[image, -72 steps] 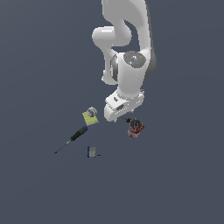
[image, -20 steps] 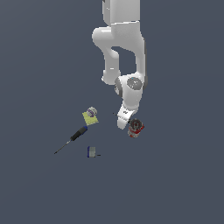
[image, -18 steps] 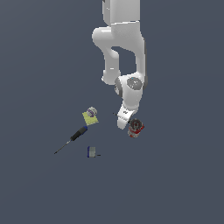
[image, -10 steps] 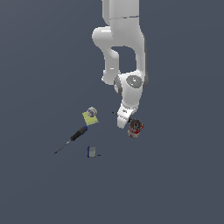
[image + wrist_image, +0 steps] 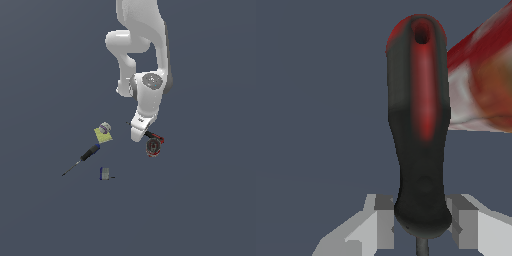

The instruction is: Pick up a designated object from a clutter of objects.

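Note:
The designated object, a small screwdriver (image 5: 418, 125) with a stubby black handle and a red end, fills the wrist view. Its handle sits between my two light grey fingers (image 5: 381, 220), which press against its thick lower part. In the exterior view my gripper (image 5: 137, 135) is low over the clutter, with the screwdriver's black handle and red end (image 5: 157, 138) showing beside it. The red can (image 5: 153, 147) lies right next to that end, and the same can (image 5: 481, 85) looms close behind the handle. The shaft is mostly hidden.
Toward the exterior view's left lie a longer blue-and-black screwdriver (image 5: 82, 159), a yellow-green piece (image 5: 103, 135) with a grey round part (image 5: 105, 126), and a small grey-blue block (image 5: 105, 173). The arm's white links rise above the gripper.
Since 3.6 s ago the hand has turned and come down onto the small screwdriver beside the can. Over the last second it has risen and drawn back, lifting the screwdriver; the can has been tipped, the other items lie as before.

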Motion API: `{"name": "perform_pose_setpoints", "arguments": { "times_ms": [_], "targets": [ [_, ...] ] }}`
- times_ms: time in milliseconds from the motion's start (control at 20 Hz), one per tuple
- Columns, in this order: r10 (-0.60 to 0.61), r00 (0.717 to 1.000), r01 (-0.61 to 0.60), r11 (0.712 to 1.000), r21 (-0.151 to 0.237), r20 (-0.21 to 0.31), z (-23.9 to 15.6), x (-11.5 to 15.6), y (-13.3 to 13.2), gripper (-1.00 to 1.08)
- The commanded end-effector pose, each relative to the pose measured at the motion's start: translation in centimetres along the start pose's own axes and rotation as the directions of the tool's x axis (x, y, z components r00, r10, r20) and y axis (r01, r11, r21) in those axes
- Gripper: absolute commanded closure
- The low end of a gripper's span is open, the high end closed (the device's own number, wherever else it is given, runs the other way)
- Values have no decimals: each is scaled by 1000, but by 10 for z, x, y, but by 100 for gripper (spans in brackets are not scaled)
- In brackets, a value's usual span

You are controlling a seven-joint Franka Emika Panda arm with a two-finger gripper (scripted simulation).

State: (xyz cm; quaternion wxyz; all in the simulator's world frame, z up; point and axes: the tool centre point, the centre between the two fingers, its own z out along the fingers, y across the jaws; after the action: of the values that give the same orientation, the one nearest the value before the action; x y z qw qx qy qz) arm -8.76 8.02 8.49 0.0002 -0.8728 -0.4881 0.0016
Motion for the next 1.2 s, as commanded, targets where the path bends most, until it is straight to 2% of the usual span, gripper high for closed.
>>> {"name": "perform_pose_setpoints", "arguments": {
  "times_ms": [0, 1150],
  "targets": [
    [0, 1000, 0, 1000, -1, -2, -21, -2, 7, 108],
    [0, 1000, 0, 1000, 1, -6, -234, -22, 74, 108]
  ]
}}
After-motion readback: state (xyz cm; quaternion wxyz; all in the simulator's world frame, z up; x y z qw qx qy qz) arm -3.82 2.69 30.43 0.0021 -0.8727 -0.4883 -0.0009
